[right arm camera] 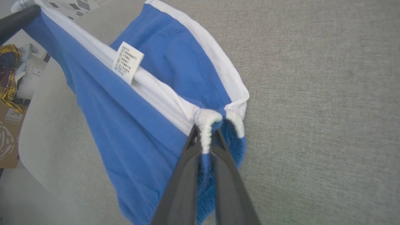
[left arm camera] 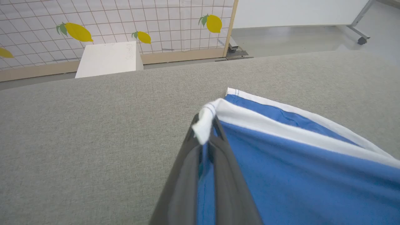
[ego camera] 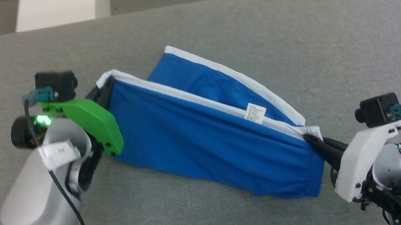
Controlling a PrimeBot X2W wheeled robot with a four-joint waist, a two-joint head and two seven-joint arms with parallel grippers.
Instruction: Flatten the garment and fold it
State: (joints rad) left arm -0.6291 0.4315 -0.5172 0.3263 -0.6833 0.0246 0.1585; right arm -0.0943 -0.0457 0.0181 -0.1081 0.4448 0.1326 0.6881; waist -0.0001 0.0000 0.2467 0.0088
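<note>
Pinching the shorts (ego camera: 205, 144) by two white-edged corners with left gripper (ego camera: 103, 88) and right gripper (ego camera: 309, 138), taut over the grey table (ego camera: 335, 47), risking a trapped fold if lowered unevenly.

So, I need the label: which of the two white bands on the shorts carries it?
The taut band, stretched straight between the pinched corners; the label hangs from it. The other band curves loosely beside it, bare.

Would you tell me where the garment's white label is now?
In the head view, the label sits on the white edge of the garment, right of its middle.
</note>
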